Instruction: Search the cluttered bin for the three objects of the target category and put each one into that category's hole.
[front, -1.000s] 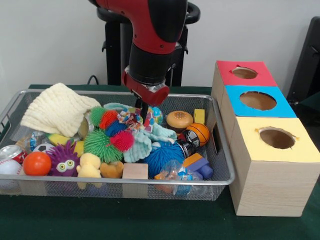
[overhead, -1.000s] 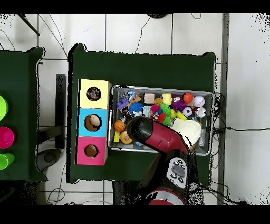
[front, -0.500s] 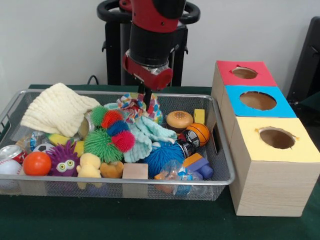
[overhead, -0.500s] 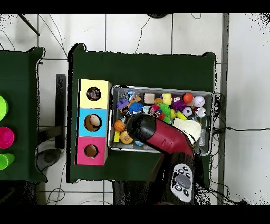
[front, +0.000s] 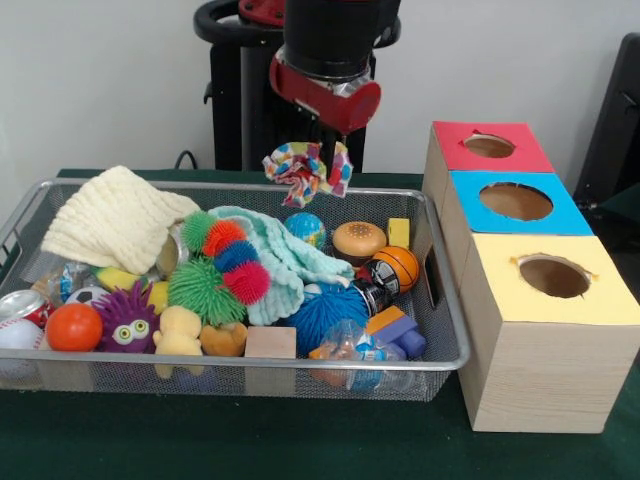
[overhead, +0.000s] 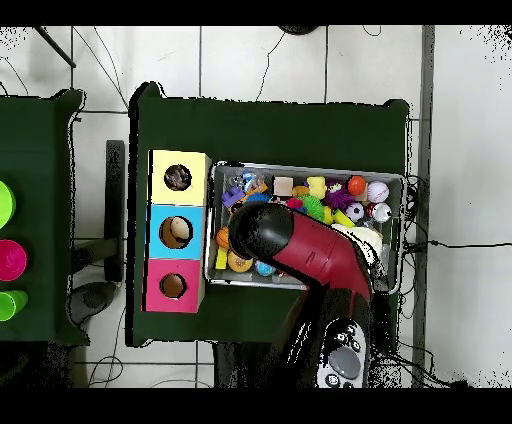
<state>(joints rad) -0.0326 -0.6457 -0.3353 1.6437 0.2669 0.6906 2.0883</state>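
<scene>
My gripper (front: 318, 156) hangs above the back of the wire bin (front: 40, 372), shut on a small multicoloured patterned cloth (front: 298, 172) that dangles clear of the clutter. Below it in the bin lie a mint-green cloth (front: 285, 262) and, at the left, a cream knitted cloth (front: 112, 220). To the right of the bin stand three boxes with round holes: red (front: 520, 152), blue (front: 560, 212) and yellow (front: 600, 300). In the overhead view my arm (overhead: 300, 250) covers the gripper and the held cloth.
The bin holds spiky rubber balls (front: 203, 290), a toy burger (front: 358, 240), a small basketball (front: 397, 266), an orange ball (front: 73, 327), a purple spiky toy (front: 126, 320), a wooden block (front: 270, 343) and more. Overhead, the boxes (overhead: 176, 232) stand left of the bin (overhead: 398, 180).
The gripper has risen out of the bin and shifted right, lifting the multicoloured cloth from the pile into the air. The mint cloth stayed behind.
</scene>
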